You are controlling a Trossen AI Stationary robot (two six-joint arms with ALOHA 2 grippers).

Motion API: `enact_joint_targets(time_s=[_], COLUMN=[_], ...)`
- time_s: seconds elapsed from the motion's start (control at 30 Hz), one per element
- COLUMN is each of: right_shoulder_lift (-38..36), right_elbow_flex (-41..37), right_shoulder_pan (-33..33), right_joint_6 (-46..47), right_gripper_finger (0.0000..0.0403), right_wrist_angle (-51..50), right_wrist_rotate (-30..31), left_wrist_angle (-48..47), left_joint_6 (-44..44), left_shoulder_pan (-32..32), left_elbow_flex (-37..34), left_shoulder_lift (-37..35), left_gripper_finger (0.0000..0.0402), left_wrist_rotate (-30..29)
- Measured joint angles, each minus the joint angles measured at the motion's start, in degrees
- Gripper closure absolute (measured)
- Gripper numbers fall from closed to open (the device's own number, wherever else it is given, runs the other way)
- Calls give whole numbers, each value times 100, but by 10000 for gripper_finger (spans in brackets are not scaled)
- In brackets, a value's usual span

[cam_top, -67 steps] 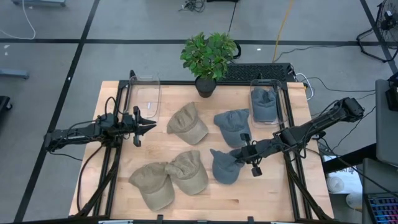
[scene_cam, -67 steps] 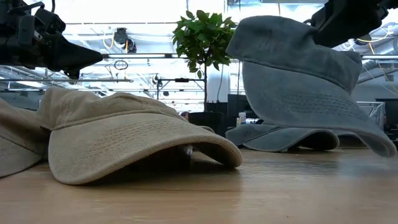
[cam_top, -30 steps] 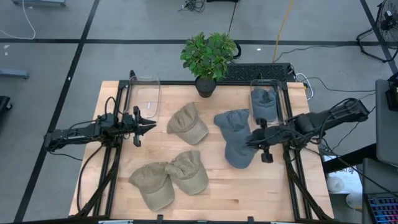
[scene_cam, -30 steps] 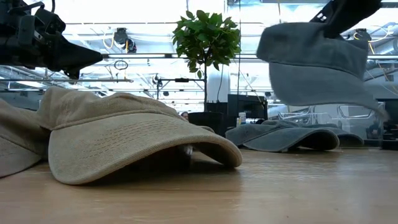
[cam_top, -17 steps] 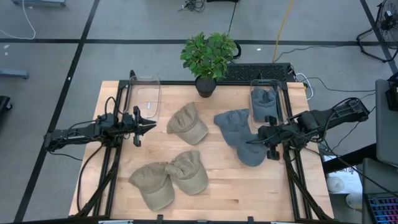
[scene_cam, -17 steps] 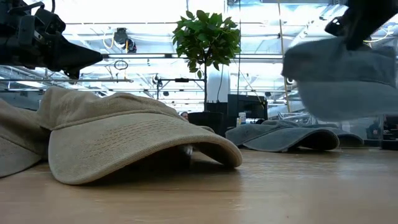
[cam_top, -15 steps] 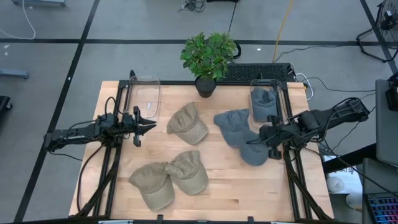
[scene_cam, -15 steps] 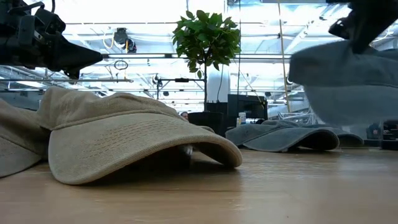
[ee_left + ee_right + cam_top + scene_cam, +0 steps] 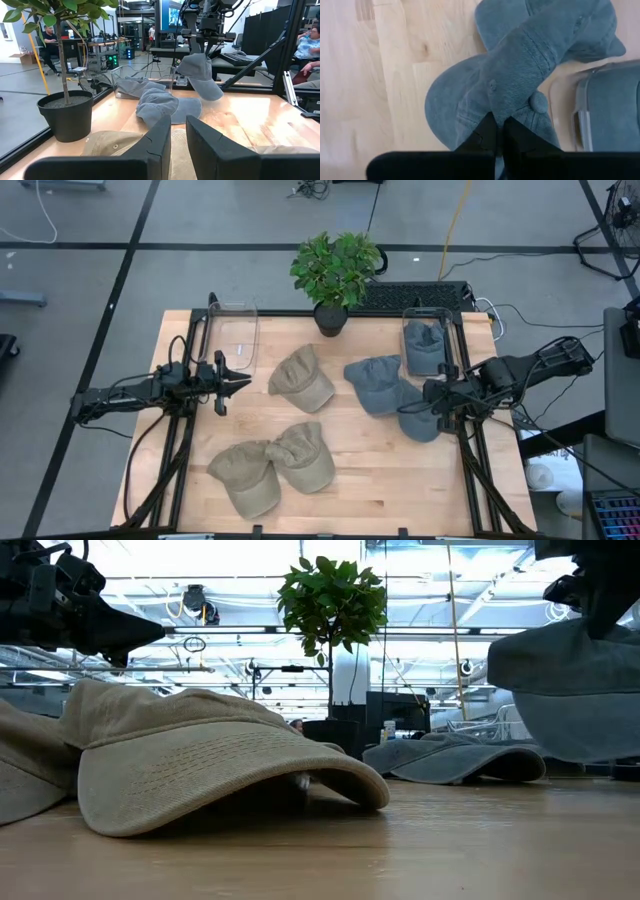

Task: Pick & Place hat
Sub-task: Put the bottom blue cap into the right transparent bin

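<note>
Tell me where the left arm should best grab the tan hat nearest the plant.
Probably the crown of the tan hat, pinching its soft fabric from above. It lies dome-up, flat on the table, with bare wood between it and the left gripper, which waits open beside it.

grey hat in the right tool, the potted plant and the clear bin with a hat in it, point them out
grey hat (image 9: pixel 420 423): high view, on its crown.
potted plant (image 9: pixel 336 265): high view, on its leaves.
clear bin (image 9: pixel 449 340): high view, on its right rim.
</note>
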Motion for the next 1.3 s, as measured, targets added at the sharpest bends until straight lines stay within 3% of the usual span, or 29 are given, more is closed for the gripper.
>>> enact_joint_targets(time_s=[0.3,0.8,1.07,1.3], right_shoulder_lift=[2,-67,-110,-85], right_elbow_flex=[0,53,944,1746], right_shoulder_pan=[7,-23,-375,-727], right_joint_6=[-2110,-1993,-2268,-2728], right_gripper_finger=[403,403,403,403], right_wrist_angle=[-2,-76,-809,-834], right_wrist_rotate=[9,340,1455,1615], left_wrist_angle=[-1,-2,-1,0], left_joint_6=[0,0,0,0], left_shoulder_pan=[0,-2,0,0], left_elbow_flex=[0,0,0,0], left_shoulder_lift=[-1,-1,-1,-2], left_gripper_finger=[334,334,334,334], left_wrist_rotate=[0,0,-2,-2])
